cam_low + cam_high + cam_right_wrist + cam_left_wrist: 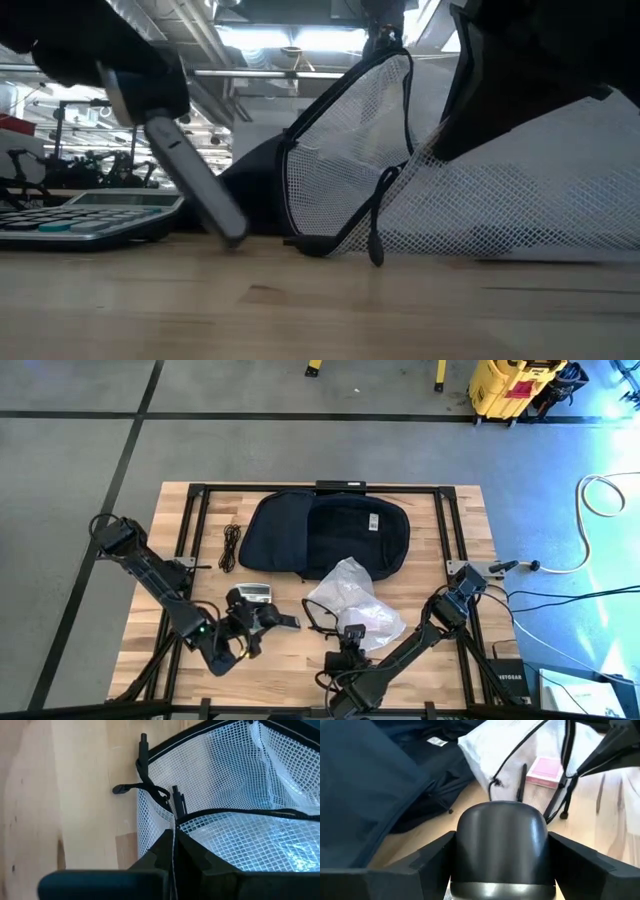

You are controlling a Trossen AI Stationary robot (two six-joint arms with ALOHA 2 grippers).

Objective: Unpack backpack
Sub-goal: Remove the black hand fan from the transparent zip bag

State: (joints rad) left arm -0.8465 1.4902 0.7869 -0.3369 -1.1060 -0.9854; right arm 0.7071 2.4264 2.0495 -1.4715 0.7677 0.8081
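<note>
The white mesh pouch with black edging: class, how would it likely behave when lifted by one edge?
The mesh pouch looks floppy: pinched by the right gripper, it drapes and creases. Probably light, being thin netting. The pink box inside could slide.

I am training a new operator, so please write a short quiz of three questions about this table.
1. True or false: the calculator lies inside the backpack.
2. What does the right gripper pinch? A: mesh pouch. B: backpack. C: calculator.
3. What colour is the small box inside the pouch?
Key: 1 false, it lies on the table; 2 A; 3 pink.
</note>
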